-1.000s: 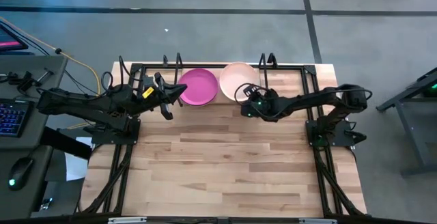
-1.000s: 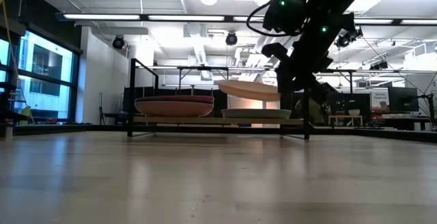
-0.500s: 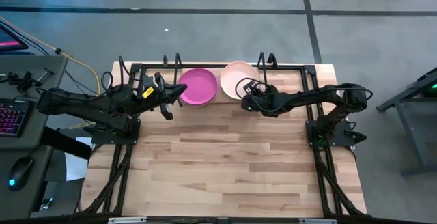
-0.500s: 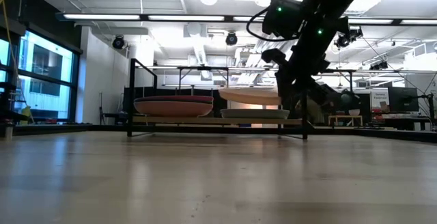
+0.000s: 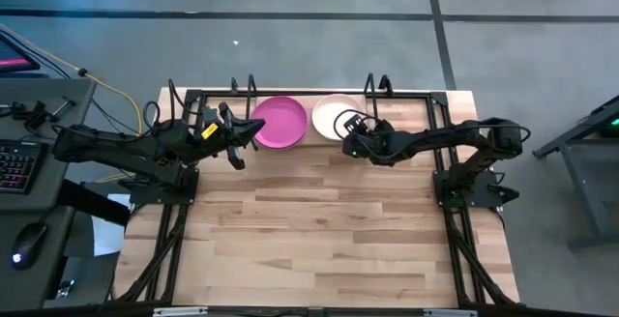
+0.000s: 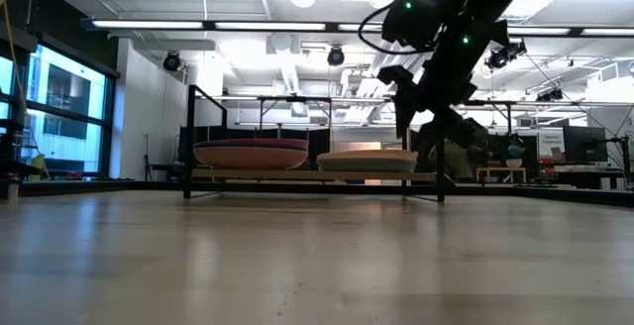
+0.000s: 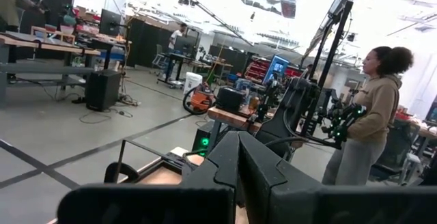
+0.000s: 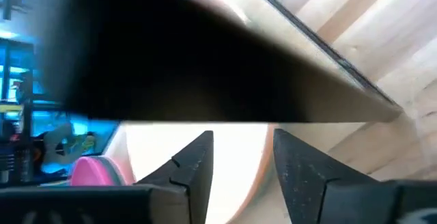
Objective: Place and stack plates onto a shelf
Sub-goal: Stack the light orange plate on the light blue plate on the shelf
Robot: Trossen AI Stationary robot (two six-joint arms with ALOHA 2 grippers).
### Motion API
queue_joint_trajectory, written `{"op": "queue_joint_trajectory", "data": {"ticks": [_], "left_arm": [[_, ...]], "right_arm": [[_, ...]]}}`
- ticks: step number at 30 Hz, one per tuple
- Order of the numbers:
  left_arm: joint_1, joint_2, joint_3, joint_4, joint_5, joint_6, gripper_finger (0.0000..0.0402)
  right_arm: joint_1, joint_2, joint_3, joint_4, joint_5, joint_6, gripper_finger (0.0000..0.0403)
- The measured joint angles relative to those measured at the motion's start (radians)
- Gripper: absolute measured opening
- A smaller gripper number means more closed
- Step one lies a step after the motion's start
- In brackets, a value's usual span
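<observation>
The shelf (image 6: pixel 317 176), a low black wire rack on a wooden base, stands at the table's far edge. On its left half lies a magenta plate (image 5: pixel 280 122) on top of a pinkish one (image 6: pixel 253 157). On its right half a cream plate (image 5: pixel 334 114) lies level on a darker plate (image 6: pixel 369 165). My right gripper (image 8: pixel 242 159) is open just above the cream plate's near right rim (image 6: pixel 404 127), its fingers on either side of the rim and not touching it. My left gripper (image 5: pixel 235 138) is shut, left of the magenta plate, and points about level into the room (image 7: pixel 239 162).
A larger black tubular frame (image 5: pixel 193 95) runs round the table's edges and behind the shelf. The bare wooden tabletop (image 5: pixel 309 230) stretches toward the near edge. A desk with a keyboard (image 5: pixel 19 162) stands off the table's left. A person (image 7: pixel 365 121) stands in the room beyond.
My right gripper has carried the cream plate a little toward the far edge and down. It has then opened and let go. The plate, held tilted above the shelf's right half before, now lies level on the plate beneath it.
</observation>
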Motion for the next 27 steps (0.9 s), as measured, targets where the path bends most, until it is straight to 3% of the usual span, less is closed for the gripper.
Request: {"op": "queue_joint_trajectory", "data": {"ticks": [7,13,16,20,27], "left_arm": [[0.000,0.000,0.000,0.001,0.000,0.035,0.0000],[0.000,0.000,0.000,0.001,0.000,0.035,0.0000],[0.000,0.000,0.000,0.002,0.000,0.028,0.0000],[0.000,0.000,0.000,0.002,0.000,0.025,0.0000],[0.000,-0.001,0.000,0.002,-0.018,0.024,0.0000]], "right_arm": [[0.000,-0.037,0.053,-0.025,0.016,-0.167,0.0136],[0.000,-0.067,0.093,-0.053,-0.066,-0.396,0.0130],[0.000,-0.067,0.098,-0.075,-0.151,-0.507,0.0103],[0.000,-0.066,0.096,-0.090,-0.206,-0.616,0.0020],[-0.028,-0.041,0.094,-0.118,-0.236,-0.742,0.0003]]}}
